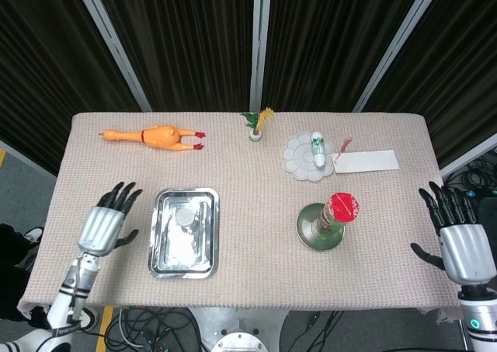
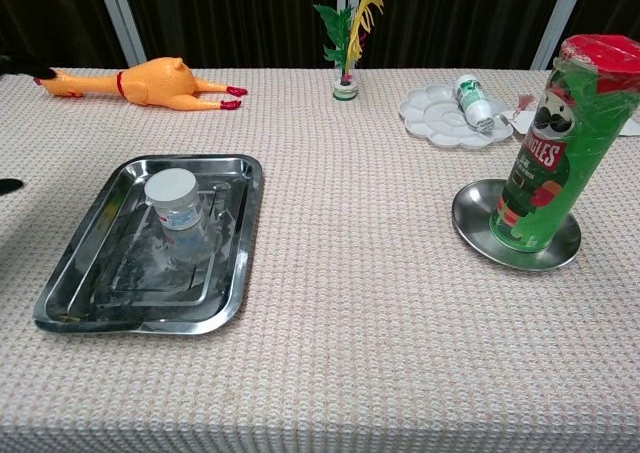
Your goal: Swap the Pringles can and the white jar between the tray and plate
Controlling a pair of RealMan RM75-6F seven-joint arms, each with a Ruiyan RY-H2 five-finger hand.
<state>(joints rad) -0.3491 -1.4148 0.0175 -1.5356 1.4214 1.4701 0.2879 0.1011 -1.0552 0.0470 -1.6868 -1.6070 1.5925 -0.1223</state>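
Observation:
The white jar (image 1: 185, 217) (image 2: 175, 201) stands upright in the steel tray (image 1: 165, 259) (image 2: 95, 291) at the front left. The green Pringles can (image 1: 340, 212) (image 2: 548, 153) with its red lid stands upright on the round metal plate (image 1: 308, 236) (image 2: 474, 218) at the right. My left hand (image 1: 109, 224) hovers left of the tray, fingers spread, holding nothing. My right hand (image 1: 461, 242) hangs off the table's right edge, fingers spread and empty. In the chest view only dark fingertips (image 2: 10, 185) of the left hand show at the left border.
A rubber chicken (image 1: 159, 137) (image 2: 155, 82) lies at the back left. A small vase with feathers (image 1: 257, 124) (image 2: 347, 35) stands at the back middle. A white paint palette with a small bottle (image 1: 307, 155) (image 2: 445, 112) and a white card (image 1: 366, 161) lie at the back right.

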